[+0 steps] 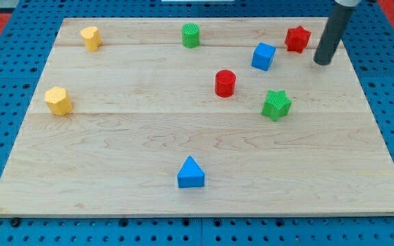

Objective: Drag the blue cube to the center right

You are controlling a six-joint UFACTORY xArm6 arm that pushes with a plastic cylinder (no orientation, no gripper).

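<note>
The dark rod comes down from the view's top right corner, leaning slightly, and my tip (322, 62) rests on the pale wooden board (115, 157); it carries no pincer, so nothing is held. The blue plastic cube (263, 56) sits at nine o'clock from my tip, near but apart. The red star block (297, 38) lies between them at about eleven o'clock, and the green star block (276, 104) at seven o'clock

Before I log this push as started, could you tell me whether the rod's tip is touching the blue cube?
Apart. The camera view shows bare wood between my tip and the blue cube; the tip stands to the cube's right, just below the red star.
</note>
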